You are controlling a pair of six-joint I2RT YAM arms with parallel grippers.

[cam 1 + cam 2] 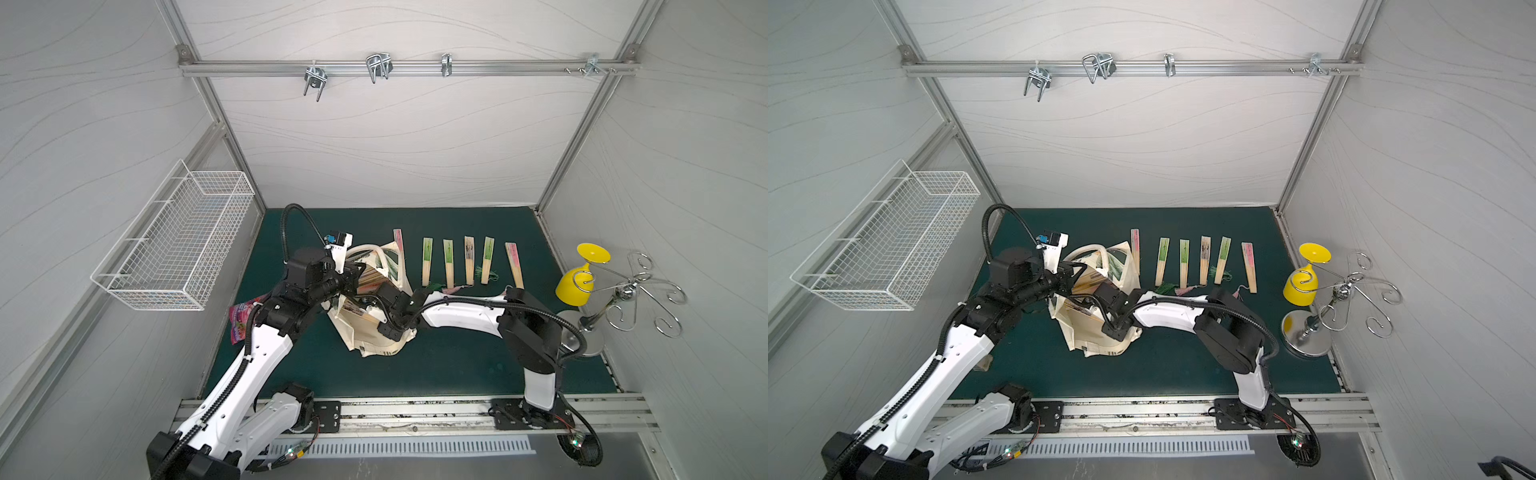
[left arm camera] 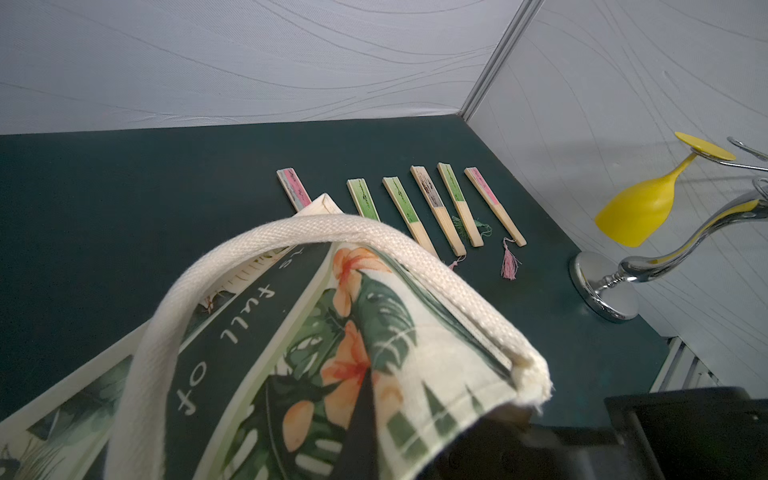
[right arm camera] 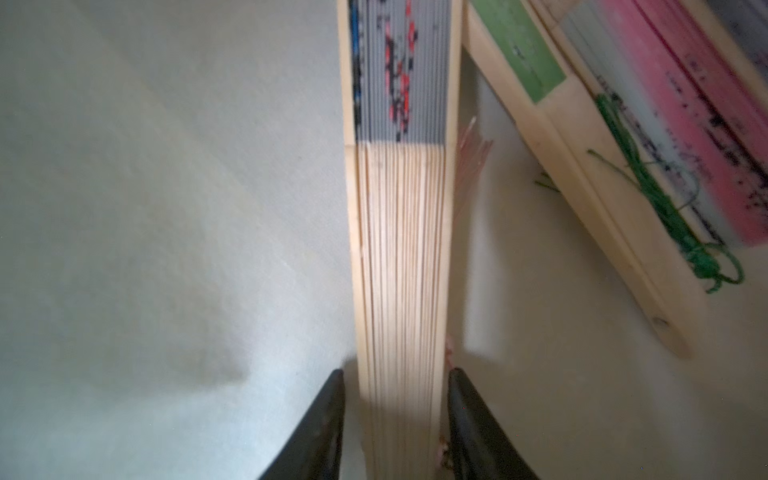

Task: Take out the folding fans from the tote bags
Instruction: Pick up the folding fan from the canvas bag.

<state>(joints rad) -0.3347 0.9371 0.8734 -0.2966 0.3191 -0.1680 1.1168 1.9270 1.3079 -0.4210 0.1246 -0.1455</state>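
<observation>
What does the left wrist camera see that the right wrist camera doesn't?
Only left wrist: six fans in a row on the mat, the yellow glass, the stand, and the printed outside of the bag. Only right wrist: the bag's plain inside, with the right gripper either side of a fan and more fans beside it. Both: bag and fans.

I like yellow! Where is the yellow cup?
In both top views the yellow cup hangs upside down on the silver rack, at the mat's right edge.

A dark green mat (image 1: 436, 365) covers the floor; pale grey walls (image 1: 395, 145) with wavy lines rise behind it, an aluminium rail (image 1: 519, 67) above.
</observation>
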